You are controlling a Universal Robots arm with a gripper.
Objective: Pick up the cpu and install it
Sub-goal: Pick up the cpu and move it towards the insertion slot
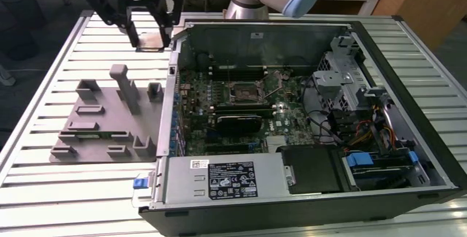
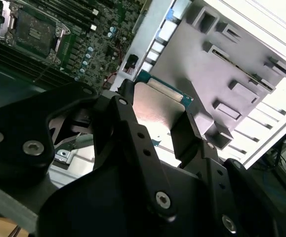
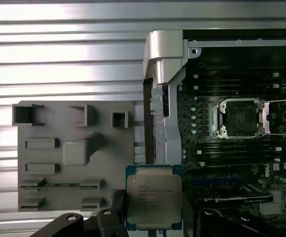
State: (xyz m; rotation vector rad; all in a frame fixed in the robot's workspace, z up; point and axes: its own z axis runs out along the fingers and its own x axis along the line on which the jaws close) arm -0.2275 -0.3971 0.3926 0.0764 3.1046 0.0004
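Note:
My gripper (image 1: pixel 151 38) hangs above the slatted table, at the exterior view's left of the open computer case, shut on the cpu (image 1: pixel 154 41). The cpu (image 3: pixel 153 202) is a flat square chip with a silvery top plate and a thin green rim, clamped by its two opposite edges between the black fingers (image 2: pixel 128 106); its metal plate (image 2: pixel 160 111) faces the second wrist camera. The open processor socket (image 1: pixel 244 92) lies on the motherboard inside the case, apart from the gripper. In the first wrist view the socket (image 3: pixel 239 117) stands with its metal retention frame swung open.
A grey plastic holder tray (image 1: pixel 102 122) with posts and pockets lies on the table below the gripper. The case wall (image 3: pixel 162 98) stands between tray and motherboard. A black heatsink block (image 1: pixel 237 121), drive cage (image 1: pixel 343 78), cables and power supply (image 1: pixel 226 179) crowd the case.

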